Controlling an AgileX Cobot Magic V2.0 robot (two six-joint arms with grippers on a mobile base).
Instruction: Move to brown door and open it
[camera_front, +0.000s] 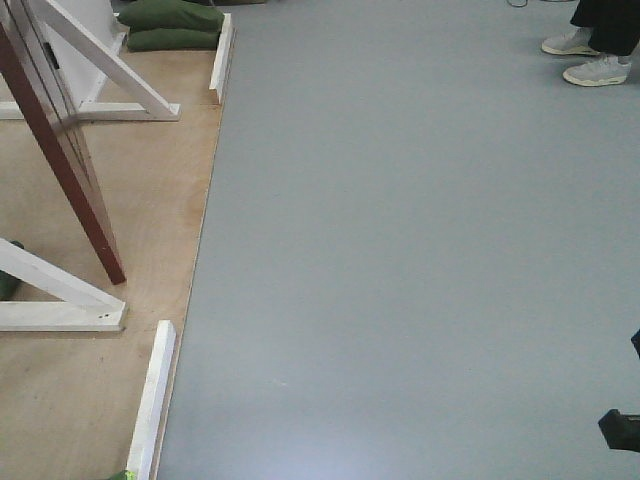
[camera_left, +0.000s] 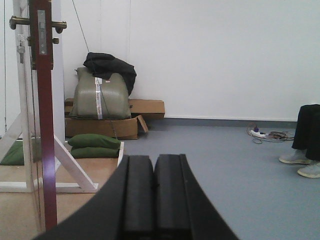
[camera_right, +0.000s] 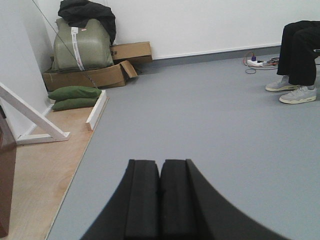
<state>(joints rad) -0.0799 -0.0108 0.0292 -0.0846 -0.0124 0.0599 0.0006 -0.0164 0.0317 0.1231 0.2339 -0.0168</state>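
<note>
The brown door (camera_left: 47, 125) stands edge-on at the left of the left wrist view. Its brass lever handles (camera_left: 59, 24) stick out on both sides, and a silver latch plate (camera_left: 42, 32) runs down its edge. From the front view the brown door (camera_front: 60, 150) slants over the plywood platform at the left. A bottom corner of the brown door (camera_right: 6, 175) shows in the right wrist view. My left gripper (camera_left: 153, 157) is shut with nothing in it, well short of the door and to its right. My right gripper (camera_right: 160, 162) is shut and empty over grey floor.
White diagonal braces (camera_front: 110, 65) and base beams (camera_front: 60, 315) prop the door frame on the plywood platform (camera_front: 140, 200), which is edged by white battens (camera_front: 152, 410). Green sandbags (camera_left: 95, 145), cardboard boxes (camera_left: 145, 107) and an olive bag lie behind. A seated person's shoes (camera_front: 595, 70) are at the far right.
</note>
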